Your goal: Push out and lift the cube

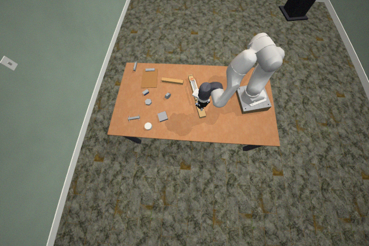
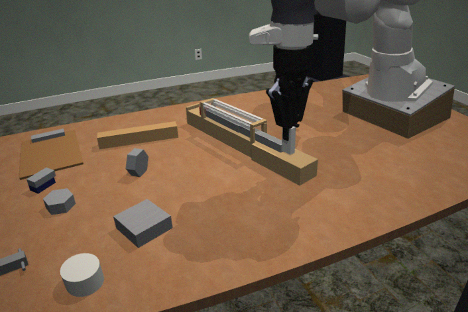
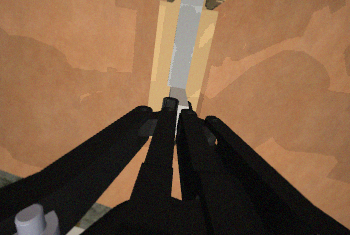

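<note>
The wooden channel [image 1: 203, 115] [image 2: 302, 166] has a long bare ledge at its near end and a short ledge with raised lip at its far end. Its roof [image 2: 230, 110] has pale rails and wooden end frames. The red cube [image 1: 192, 79] [image 2: 201, 110] shows at the far mouth by the short ledge, partly hidden by a post. A long grey bar [image 2: 269, 140] [image 3: 185, 46] lies in the channel under the roof and sticks out onto the long ledge. My gripper [image 2: 289, 141] [image 3: 175, 94] is shut, its fingertips low over the long ledge at the bar's near end; contact is unclear.
Left of the channel lie a wooden beam [image 1: 172, 80] [image 2: 138, 135], a thin board [image 1: 149, 79] [image 2: 49, 155] bearing a grey strip, a square grey block [image 1: 162, 116] [image 2: 142, 219], a white cylinder [image 1: 148, 126] [image 2: 81, 272] and several small grey pieces. The arm's base [image 1: 253, 104] stands at the right.
</note>
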Available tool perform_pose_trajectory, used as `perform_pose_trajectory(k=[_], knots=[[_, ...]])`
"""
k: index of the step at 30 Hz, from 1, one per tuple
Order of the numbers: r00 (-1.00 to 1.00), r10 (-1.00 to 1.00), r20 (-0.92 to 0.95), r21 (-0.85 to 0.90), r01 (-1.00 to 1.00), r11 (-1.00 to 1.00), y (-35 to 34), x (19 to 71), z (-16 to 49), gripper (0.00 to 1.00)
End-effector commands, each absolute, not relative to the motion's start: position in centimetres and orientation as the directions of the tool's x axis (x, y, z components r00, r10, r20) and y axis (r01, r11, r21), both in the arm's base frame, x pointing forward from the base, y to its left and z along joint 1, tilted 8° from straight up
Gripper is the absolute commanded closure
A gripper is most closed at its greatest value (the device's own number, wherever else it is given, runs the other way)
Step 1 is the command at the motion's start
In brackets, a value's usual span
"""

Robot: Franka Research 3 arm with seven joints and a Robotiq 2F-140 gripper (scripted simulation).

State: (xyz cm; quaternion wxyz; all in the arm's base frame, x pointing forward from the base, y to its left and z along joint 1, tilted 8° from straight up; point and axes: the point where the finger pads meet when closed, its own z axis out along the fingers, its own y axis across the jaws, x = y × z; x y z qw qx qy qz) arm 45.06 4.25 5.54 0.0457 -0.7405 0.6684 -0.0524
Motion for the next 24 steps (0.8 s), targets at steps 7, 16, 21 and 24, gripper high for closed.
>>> perform_pose_trajectory(k=[7,16,21,24], knots=[[0.109,-0.994,0.016,-0.140,-0.984,-0.110,3.1,45.2,5.5,1.00],[0.109,-0.994,0.016,-0.140,-0.984,-0.110,2.4,45.3,5.6,1.00],[0.109,-0.994,0.016,-0.140,-0.984,-0.110,2.0,45.4,5.6,1.00],[0.109,-0.994,0.016,-0.140,-0.984,-0.110,1.7,45.4,5.6,1.00]])
